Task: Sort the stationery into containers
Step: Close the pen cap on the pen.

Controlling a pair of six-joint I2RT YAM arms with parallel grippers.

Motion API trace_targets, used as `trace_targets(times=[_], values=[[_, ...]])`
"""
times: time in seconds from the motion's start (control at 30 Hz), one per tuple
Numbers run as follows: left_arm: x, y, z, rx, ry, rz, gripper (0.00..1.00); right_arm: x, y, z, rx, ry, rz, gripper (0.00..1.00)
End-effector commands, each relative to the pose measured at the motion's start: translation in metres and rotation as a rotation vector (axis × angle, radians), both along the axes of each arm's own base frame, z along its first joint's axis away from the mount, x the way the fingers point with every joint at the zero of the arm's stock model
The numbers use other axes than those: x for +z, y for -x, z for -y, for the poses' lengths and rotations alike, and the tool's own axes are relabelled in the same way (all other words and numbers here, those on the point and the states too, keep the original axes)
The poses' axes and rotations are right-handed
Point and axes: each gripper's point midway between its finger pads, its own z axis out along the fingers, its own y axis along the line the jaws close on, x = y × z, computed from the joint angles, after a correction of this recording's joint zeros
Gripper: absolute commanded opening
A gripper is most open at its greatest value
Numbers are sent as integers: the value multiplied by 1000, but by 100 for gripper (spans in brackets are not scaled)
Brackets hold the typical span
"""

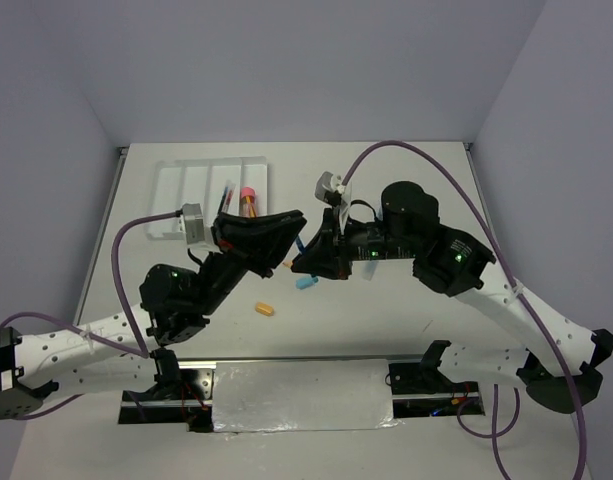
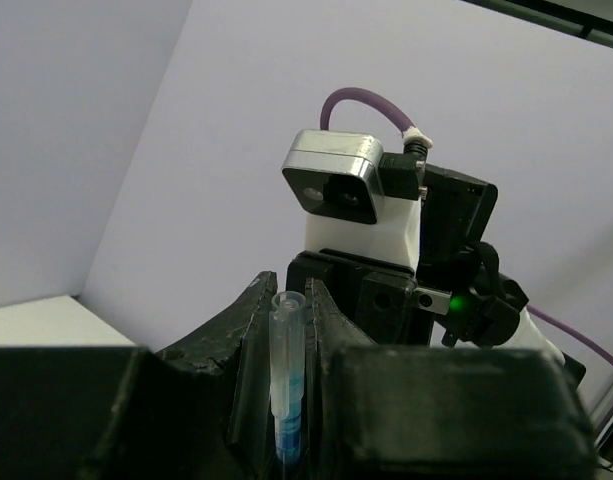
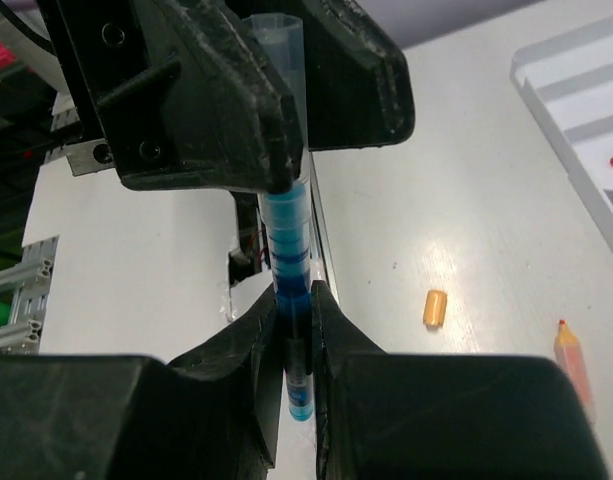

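Note:
A thin blue pen with a clear cap is held by both grippers above the table. My left gripper is shut on its capped end. My right gripper is shut on its blue barrel. In the top view the two grippers, left and right, meet tip to tip with the pen between them. The white divided tray at the far left holds a pink-capped orange piece and thin pens.
A light-blue eraser and an orange eraser lie on the table below the grippers. The orange eraser and an orange pencil-like piece show in the right wrist view, with the tray's corner.

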Motion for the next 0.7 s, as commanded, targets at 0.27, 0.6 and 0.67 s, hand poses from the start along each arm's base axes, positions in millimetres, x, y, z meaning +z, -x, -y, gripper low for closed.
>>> trace_targets(times=[0.27,0.6,0.67], values=[[-97,17,-5,7,-516,-141,0,26,1,2,25,-371,258,0],[-13,24,-6,3,-437,42,59,-24,8,-4,65,-341,134,0],[-5,28,-3,-16,-412,84,62,-28,9,-6,74,-332,121,0]])
